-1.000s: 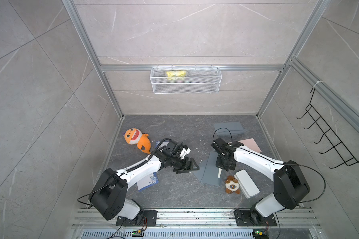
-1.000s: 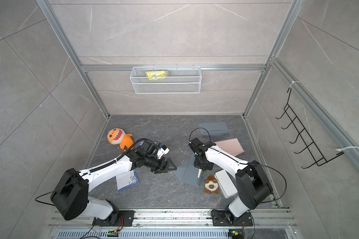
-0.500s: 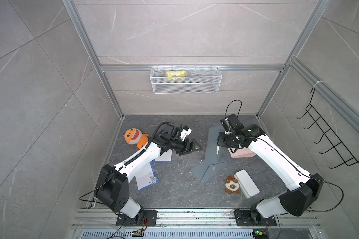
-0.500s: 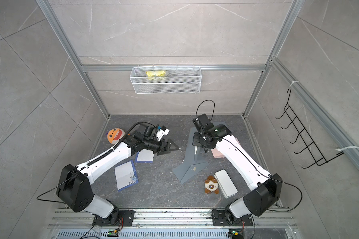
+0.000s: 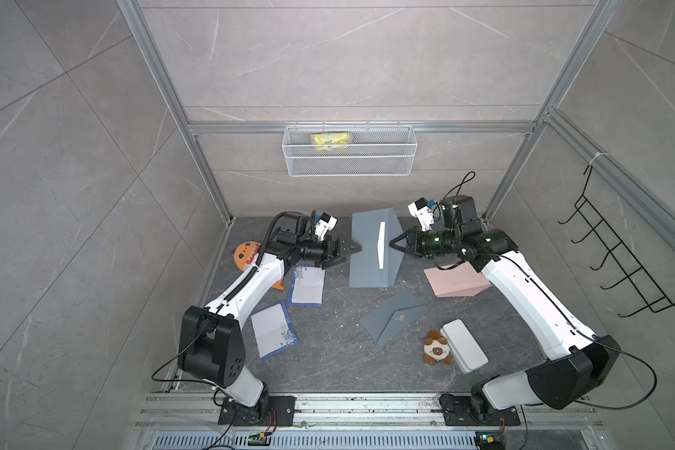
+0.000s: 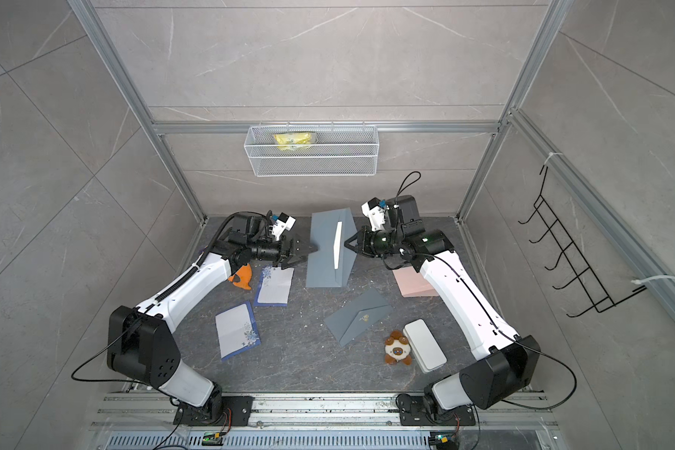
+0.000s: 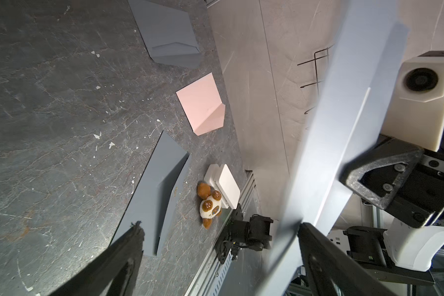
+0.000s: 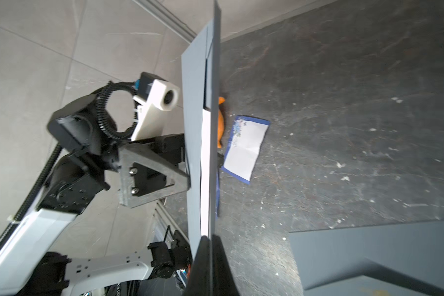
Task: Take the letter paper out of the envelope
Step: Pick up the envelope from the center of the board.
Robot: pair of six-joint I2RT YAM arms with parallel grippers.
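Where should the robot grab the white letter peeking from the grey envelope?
Probably the bare white strip of letter paper at the envelope's open mouth, pinched across its flat faces from the open left gripper's side; the right gripper clamps the opposite edge.

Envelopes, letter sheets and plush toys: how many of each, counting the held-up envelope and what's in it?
Grey envelopes: 3 (held grey envelope, flat grey envelope, third grey envelope, seen only in the left wrist view)
Pink envelope: 1
Letter sheets: 3 (white sheet in the held one, two blue-edged sheets on the floor)
Plush toys: 2 (orange plush, brown plush)
Total: 9
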